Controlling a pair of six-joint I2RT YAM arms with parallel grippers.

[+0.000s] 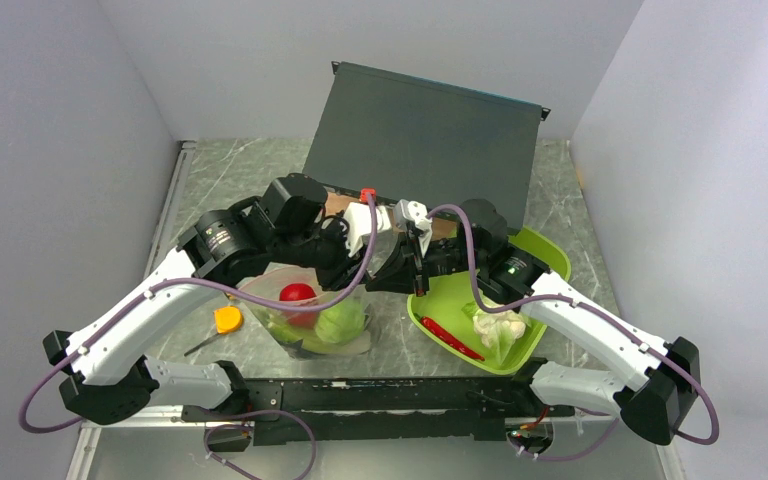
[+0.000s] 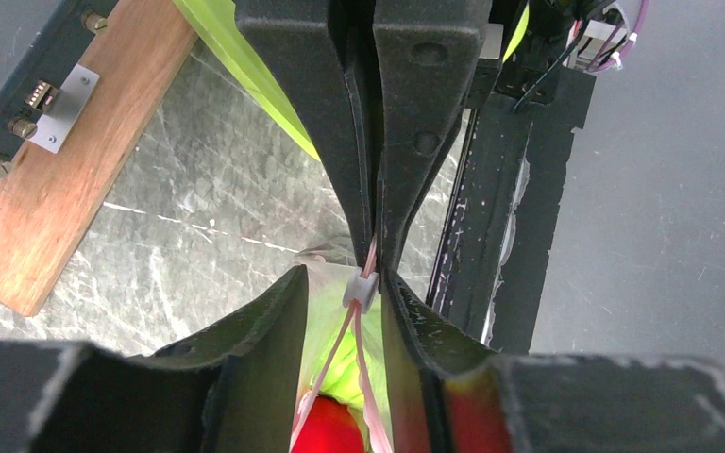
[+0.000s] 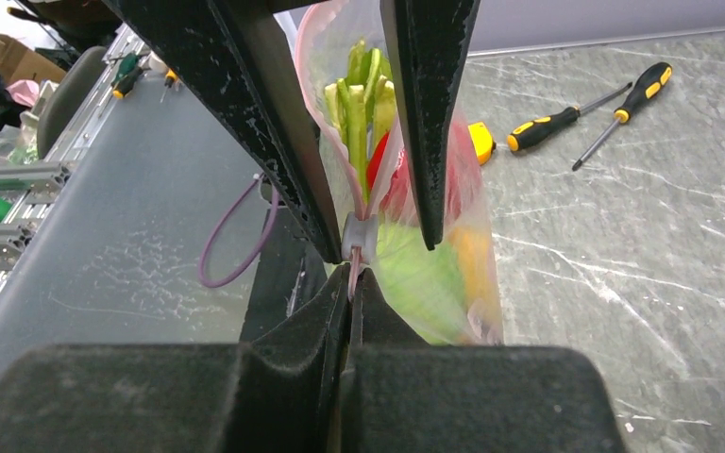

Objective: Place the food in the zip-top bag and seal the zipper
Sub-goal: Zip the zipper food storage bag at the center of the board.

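Note:
The clear zip-top bag (image 1: 310, 315) hangs between my grippers, holding a red tomato (image 1: 298, 294), green cabbage (image 1: 341, 322), green stalks (image 3: 359, 104) and a yellow fruit (image 3: 472, 260). My right gripper (image 3: 351, 283) is shut on the pink zipper strip (image 2: 370, 255) at the bag's mouth end. My left gripper (image 2: 340, 283) is open and straddles the strip at its small white slider (image 2: 361, 291); one finger touches the slider. A red chili (image 1: 452, 338) and white cauliflower (image 1: 498, 325) lie in the lime-green tray (image 1: 460, 295) on the right.
A dark panel (image 1: 420, 130) leans at the back with a wooden bar (image 2: 66, 179) at its foot. Two yellow-handled screwdrivers (image 3: 552, 118) lie on the table to the left of the bag. Grey walls close in both sides.

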